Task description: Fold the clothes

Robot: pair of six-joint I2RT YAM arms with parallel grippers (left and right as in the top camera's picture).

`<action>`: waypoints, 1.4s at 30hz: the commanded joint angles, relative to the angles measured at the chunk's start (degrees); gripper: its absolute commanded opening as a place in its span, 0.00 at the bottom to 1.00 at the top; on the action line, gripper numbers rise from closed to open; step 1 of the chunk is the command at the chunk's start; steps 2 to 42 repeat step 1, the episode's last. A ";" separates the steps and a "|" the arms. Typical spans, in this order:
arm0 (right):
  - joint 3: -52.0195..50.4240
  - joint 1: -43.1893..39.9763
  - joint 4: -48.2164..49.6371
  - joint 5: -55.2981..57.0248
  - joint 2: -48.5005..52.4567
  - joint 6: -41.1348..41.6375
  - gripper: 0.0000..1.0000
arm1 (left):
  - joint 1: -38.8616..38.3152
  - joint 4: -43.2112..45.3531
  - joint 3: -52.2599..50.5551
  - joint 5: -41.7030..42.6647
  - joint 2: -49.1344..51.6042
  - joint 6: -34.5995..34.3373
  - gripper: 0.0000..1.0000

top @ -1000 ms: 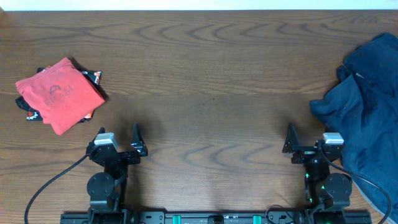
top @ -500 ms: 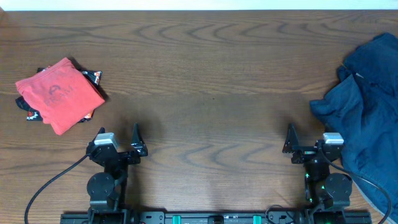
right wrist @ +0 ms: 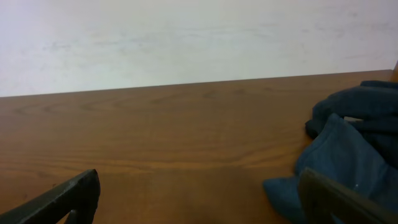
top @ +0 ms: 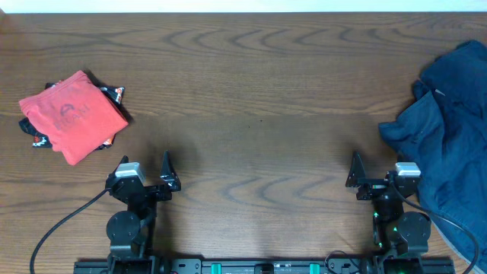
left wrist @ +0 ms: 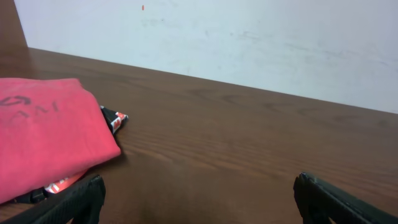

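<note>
Our left gripper (top: 144, 169) has its jaws spread wide with nothing between them, and our right gripper (top: 375, 171) is just as open and empty. Both sit low at the 6 o'clock edge of the table (top: 259, 99), well apart. At 10 o'clock from the left gripper the coral-red T-shirt (top: 72, 114) lies as a compact rectangle, print up, on top of a small black bundle (top: 116, 94). We judge it already folded. At 2 o'clock from the right gripper the dark navy garment (top: 449, 129) is a crumpled heap against the table's 3 o'clock edge, so we take it to be next. That calls for pinching an edge, dragging it to the bare centre and spreading it flat with both arms.
</note>
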 commanded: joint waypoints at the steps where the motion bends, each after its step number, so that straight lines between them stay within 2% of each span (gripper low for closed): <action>1: -0.09 -0.70 -0.22 -0.24 -0.24 -0.79 0.99 | 0.24 -0.96 -1.73 -0.28 -0.33 0.55 0.98; 42: -0.09 -0.70 -0.22 -0.24 -0.24 -0.79 0.99 | 0.24 -0.96 -1.73 -0.28 -0.33 0.55 0.98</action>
